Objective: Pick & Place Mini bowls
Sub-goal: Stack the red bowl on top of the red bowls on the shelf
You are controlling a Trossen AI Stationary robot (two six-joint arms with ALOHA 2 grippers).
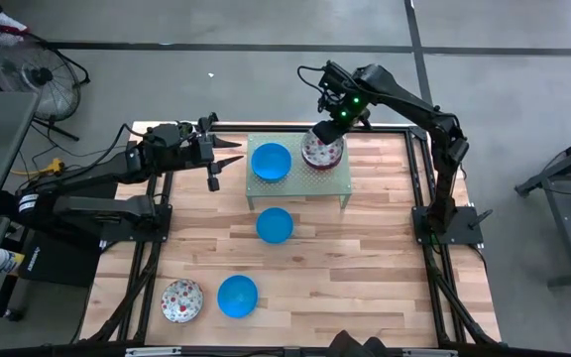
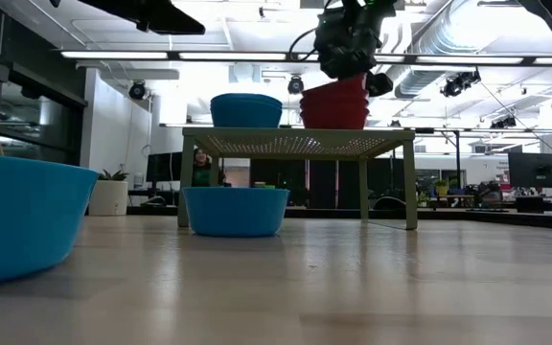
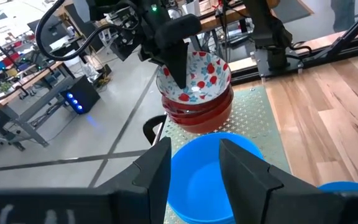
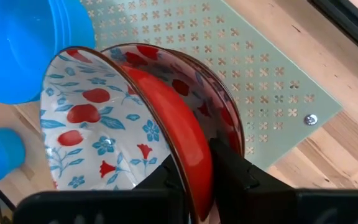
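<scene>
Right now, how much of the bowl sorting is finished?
Done: a blue stack and a floral stack sit on the green rack. In hand: the right gripper pinches the top floral bowl's rim there; the left gripper waits open nearby. Left: three bowls on the table.

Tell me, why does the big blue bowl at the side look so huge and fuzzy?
In the low view, that blue bowl sits right by the camera, so it looms large and soft-edged; bright ceiling lights behind wash out the room. In the high view, the same bowls look small and evenly lit.
</scene>
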